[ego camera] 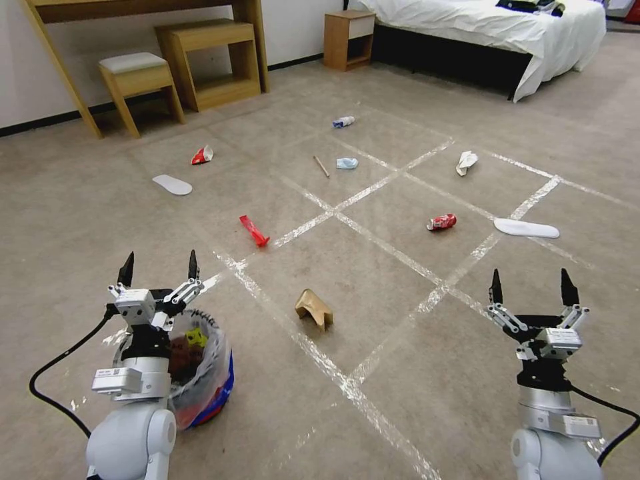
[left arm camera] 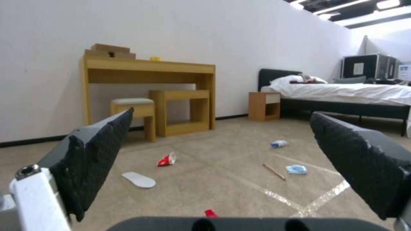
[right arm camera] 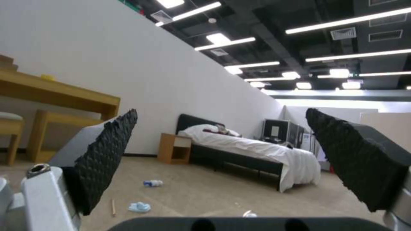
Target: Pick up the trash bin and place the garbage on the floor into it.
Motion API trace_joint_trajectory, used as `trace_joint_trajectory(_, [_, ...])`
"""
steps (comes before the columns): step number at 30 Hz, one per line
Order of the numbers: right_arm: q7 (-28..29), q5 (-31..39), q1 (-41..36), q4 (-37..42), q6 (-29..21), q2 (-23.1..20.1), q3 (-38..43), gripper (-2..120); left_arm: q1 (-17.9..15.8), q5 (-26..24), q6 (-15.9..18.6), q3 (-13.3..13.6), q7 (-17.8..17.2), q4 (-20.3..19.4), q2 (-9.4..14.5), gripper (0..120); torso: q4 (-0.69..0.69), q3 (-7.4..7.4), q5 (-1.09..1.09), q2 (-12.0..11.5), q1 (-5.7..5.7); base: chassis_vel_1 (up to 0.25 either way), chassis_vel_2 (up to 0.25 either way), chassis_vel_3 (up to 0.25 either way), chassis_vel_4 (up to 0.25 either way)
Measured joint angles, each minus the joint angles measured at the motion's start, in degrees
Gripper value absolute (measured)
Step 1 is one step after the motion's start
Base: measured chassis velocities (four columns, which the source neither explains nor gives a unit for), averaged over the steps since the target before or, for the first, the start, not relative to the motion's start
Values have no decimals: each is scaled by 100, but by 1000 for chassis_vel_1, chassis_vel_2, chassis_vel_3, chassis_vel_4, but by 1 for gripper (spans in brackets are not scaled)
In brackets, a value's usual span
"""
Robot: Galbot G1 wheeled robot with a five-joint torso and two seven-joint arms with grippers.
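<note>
At far left we see our left gripper, fingers apart, above the trash bin on the floor. Ahead lie a crumpled brown paper bag and crushed red can. Our right gripper hovers, fingers spread.

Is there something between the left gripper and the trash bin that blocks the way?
Nothing visible does. The left gripper is open above the trash bin, which stands on the floor directly beneath the left arm. The nearest litter, the crumpled brown paper bag, lies off to the side.

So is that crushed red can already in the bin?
No, the crushed red can lies on the carpet, far from the bin beside the left arm.
</note>
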Motion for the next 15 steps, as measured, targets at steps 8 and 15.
trace_joint_trajectory(8, [-1,42,46,-21,11,0,1,100,16,-190,323,-126,-193,-140,114,100,0,-2,-1,0,0,-1,5,8,-3])
trace_joint_trajectory(15, [2,98,63,-42,11,-96,23,100,304,-625,2033,-347,-1327,-855,659,100,0,-2,-2,0,0,0,0,0,0])
